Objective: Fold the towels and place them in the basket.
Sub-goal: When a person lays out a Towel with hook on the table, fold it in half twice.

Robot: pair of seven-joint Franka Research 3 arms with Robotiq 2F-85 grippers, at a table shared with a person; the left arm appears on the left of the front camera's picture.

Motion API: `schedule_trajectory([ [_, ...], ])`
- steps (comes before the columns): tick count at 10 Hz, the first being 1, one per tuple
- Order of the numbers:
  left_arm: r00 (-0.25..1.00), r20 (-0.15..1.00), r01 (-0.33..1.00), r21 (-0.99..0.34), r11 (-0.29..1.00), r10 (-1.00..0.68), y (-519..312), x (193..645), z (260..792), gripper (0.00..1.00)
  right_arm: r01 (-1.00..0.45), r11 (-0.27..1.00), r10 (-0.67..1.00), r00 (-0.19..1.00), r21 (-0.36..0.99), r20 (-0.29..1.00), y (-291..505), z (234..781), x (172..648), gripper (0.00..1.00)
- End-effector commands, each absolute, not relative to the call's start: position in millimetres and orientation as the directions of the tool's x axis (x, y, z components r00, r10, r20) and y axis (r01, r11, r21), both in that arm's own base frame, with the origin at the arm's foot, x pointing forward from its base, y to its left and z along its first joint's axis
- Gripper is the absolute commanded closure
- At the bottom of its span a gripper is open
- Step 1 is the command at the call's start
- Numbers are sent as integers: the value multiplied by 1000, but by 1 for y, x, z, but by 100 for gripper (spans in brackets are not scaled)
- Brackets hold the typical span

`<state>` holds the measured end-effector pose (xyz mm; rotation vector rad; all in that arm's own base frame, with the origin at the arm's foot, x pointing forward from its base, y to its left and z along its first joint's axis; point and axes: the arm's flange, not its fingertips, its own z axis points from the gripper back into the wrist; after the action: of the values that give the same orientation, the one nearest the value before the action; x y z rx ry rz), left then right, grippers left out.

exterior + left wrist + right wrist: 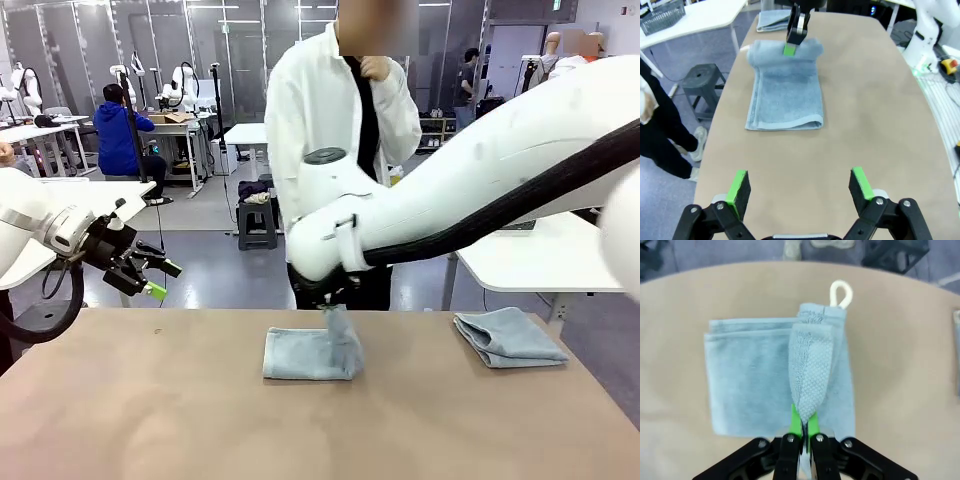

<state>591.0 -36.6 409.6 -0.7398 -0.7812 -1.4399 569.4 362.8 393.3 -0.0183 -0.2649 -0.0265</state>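
Observation:
A pale blue-grey towel lies folded at the table's middle. My right gripper is shut on its right end, and that end hangs lifted in a narrow pinched fold with a white loop beyond it. A second folded towel rests at the table's right. My left gripper hangs open above the table's left side, holding nothing. The dark mesh basket stands on a white side table.
A person in a white shirt stands at the far edge behind the middle towel. A grey stool sits beside the table. A white side table stands at the far right. Bare brown tabletop spreads in front.

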Motion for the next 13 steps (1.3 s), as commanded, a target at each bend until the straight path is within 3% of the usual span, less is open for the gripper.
schedule_trajectory([
  [1, -19, 827, 1000, 28, 7, -562, -36, 589, 411, 0, 85, 996, -87, 959, 20, 268, 391, 381, 596, 100],
  [5, -19, 827, 1000, 28, 7, -562, -36, 589, 411, 0, 65, 991, -91, 969, 119, 231, 421, 362, 596, 100],
  [9, -19, 827, 1000, 28, 7, -562, -36, 589, 411, 0, 47, 990, -69, 984, 135, 167, 428, 353, 597, 100],
  [11, -19, 827, 1000, 28, 7, -562, -36, 589, 411, 0, 55, 986, -81, 983, 157, 166, 427, 350, 599, 75],
  [12, -19, 827, 1000, 28, 7, -562, -36, 589, 411, 0, 57, 985, -84, 983, 164, 164, 428, 350, 598, 70],
  [13, -19, 827, 1000, 28, 7, -562, -36, 589, 411, 0, 60, 983, -89, 982, 172, 165, 427, 351, 597, 55],
])
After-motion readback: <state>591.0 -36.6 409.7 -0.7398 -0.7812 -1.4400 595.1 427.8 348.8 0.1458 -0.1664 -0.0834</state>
